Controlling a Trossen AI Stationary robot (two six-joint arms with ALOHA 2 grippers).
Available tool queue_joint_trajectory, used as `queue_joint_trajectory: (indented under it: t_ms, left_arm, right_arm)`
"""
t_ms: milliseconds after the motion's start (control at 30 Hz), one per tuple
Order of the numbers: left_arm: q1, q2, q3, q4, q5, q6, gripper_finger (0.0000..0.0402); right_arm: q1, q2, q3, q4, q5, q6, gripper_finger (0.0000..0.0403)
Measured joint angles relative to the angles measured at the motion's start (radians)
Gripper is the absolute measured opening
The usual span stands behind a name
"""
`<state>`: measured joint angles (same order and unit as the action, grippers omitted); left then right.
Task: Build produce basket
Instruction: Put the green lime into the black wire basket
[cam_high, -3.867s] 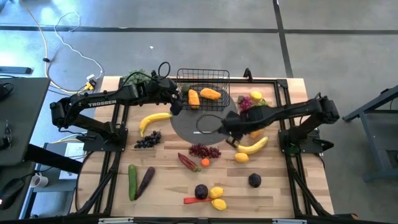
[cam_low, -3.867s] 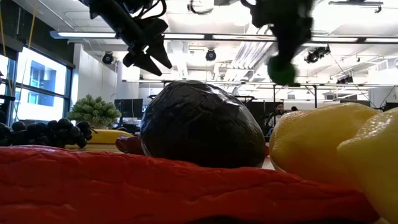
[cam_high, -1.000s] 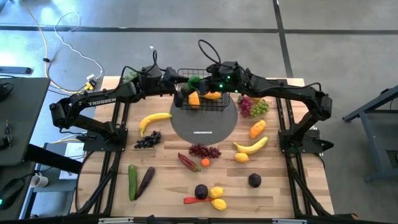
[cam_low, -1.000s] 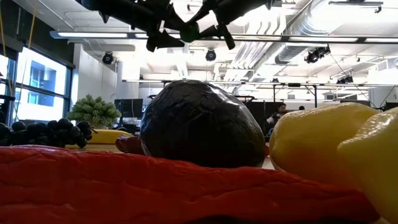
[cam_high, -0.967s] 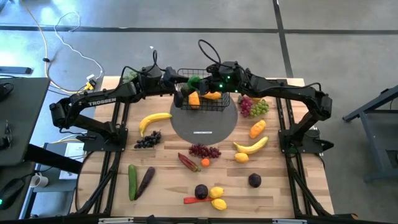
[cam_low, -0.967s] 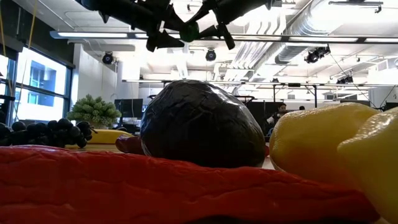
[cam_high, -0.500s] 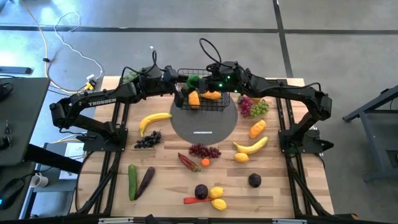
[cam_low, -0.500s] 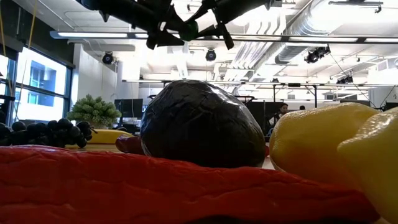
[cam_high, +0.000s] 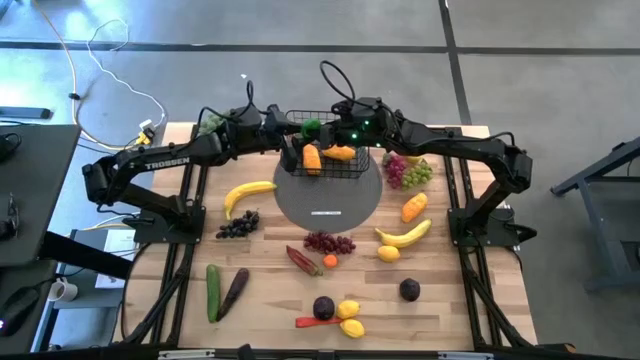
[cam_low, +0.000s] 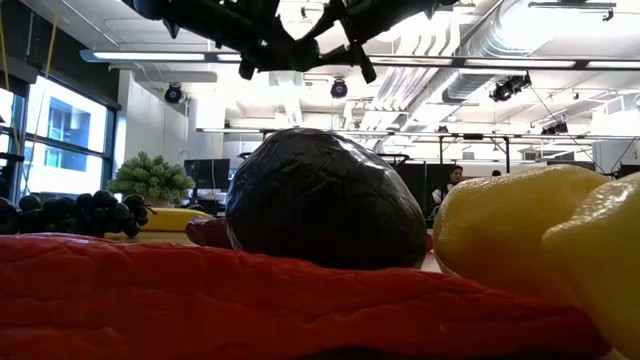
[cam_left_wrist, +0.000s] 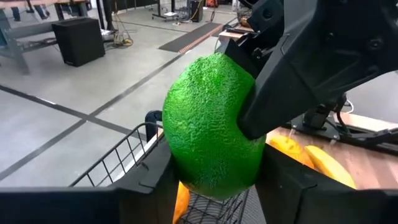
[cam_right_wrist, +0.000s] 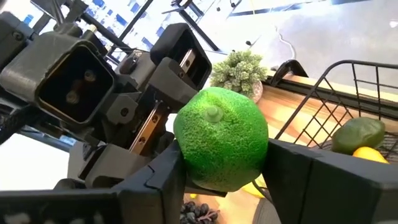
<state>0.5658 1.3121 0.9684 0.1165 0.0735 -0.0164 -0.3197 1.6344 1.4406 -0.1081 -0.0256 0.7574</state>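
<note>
A bright green lime (cam_left_wrist: 211, 124) hangs in the air over the left part of the black wire basket (cam_high: 330, 148), at the table's far middle. Both grippers meet at it. My left gripper (cam_high: 300, 134) comes from the table's left and my right gripper (cam_high: 323, 130) from the right, and each is shut on the lime (cam_right_wrist: 221, 137). Orange and yellow produce (cam_high: 326, 155) lies in the basket. In the low view the dark fingers (cam_low: 275, 48) hide the lime. My left gripper pinches the lime between its two fingers, which lie on opposite sides of its lower half (cam_left_wrist: 177, 165). The fingers reach in about level from the table's left. The lime is lifted clear above the basket. My right gripper pinches the lime's lower half (cam_right_wrist: 189, 165) between its two fingers, one on each side. It comes about level from the table's right, opposite the left gripper. The stem end (cam_right_wrist: 213, 113) faces this wrist's camera.
A grey round disc (cam_high: 330, 203) lies in front of the basket. Loose produce is spread over the table: banana (cam_high: 247, 192), dark grapes (cam_high: 237, 226), red grapes (cam_high: 328, 241), cucumber (cam_high: 212, 292), lemons (cam_high: 349, 318), plum (cam_high: 409, 289). A leafy bunch (cam_high: 210, 123) stands far left.
My left gripper has shut on the lime that my right gripper holds up. In the low view its fingers now cover the green fruit, which showed at the tip of my right gripper before. Both arms have shifted, and the lime has been brought above the basket.
</note>
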Motion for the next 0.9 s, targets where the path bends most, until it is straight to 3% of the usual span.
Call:
queue_joint_trajectory:
  t_ms: [200,400,900]
  left_arm:
    - [-0.009,0.001,0.000,-0.015,-0.033,0.067,0.0158]
    - [-0.008,0.002,0.000,-0.091,-0.162,0.131,0.0153]
    - [0.114,0.065,0.000,-0.182,-0.216,0.216,0.0153]
  right_arm:
    - [-0.006,0.000,0.000,-0.022,0.024,-0.015,0.0207]
    - [-0.050,-0.002,0.000,-0.062,0.018,-0.015,0.0259]
    - [-0.106,-0.003,0.000,-0.082,0.027,-0.059,0.0268]
